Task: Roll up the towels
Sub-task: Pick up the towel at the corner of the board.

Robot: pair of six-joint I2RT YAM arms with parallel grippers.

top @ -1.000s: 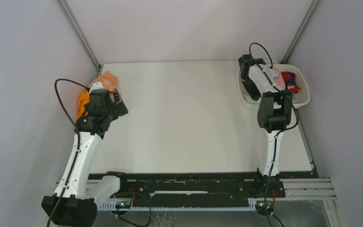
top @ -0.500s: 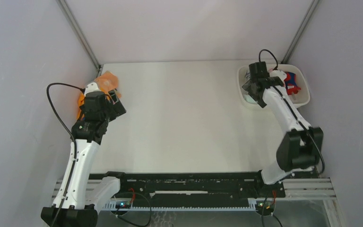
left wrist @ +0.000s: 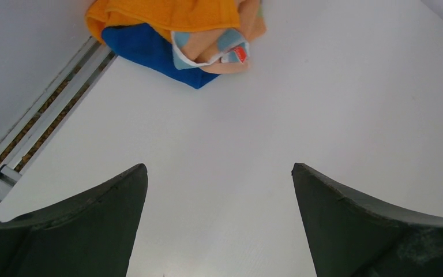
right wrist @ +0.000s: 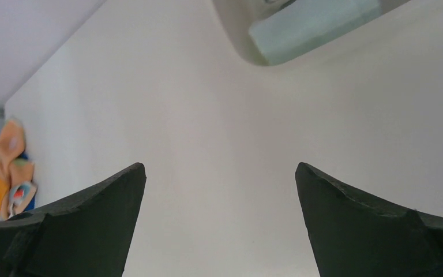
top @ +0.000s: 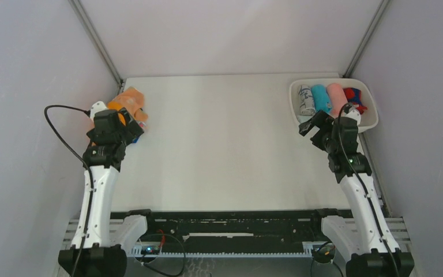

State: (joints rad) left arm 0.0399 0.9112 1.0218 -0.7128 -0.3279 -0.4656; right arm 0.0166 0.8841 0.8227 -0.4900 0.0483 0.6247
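Observation:
A loose pile of towels point(top: 128, 99) lies at the table's far left edge. In the left wrist view it shows a bright orange towel point(left wrist: 167, 11) on top, a dark blue towel point(left wrist: 144, 49) beneath and a peach towel with pale-blue spots point(left wrist: 219, 49). My left gripper point(left wrist: 219, 173) is open just short of the pile, with only bare table between its fingers. Rolled towels lie side by side in the white tray point(top: 374, 120): pale mint point(top: 306, 101), turquoise point(top: 321, 99), pink point(top: 337, 99). My right gripper point(top: 314, 124) is open and empty, just in front of the tray.
A dark blue and red bundle point(top: 355, 98) sits at the tray's right end. The metal frame rail point(left wrist: 46, 109) runs along the left table edge beside the pile. Grey walls close in both sides and the back.
My right arm has drawn back out of the tray toward the near side and its jaws have spread wide. The left arm has eased back slightly from the pile.

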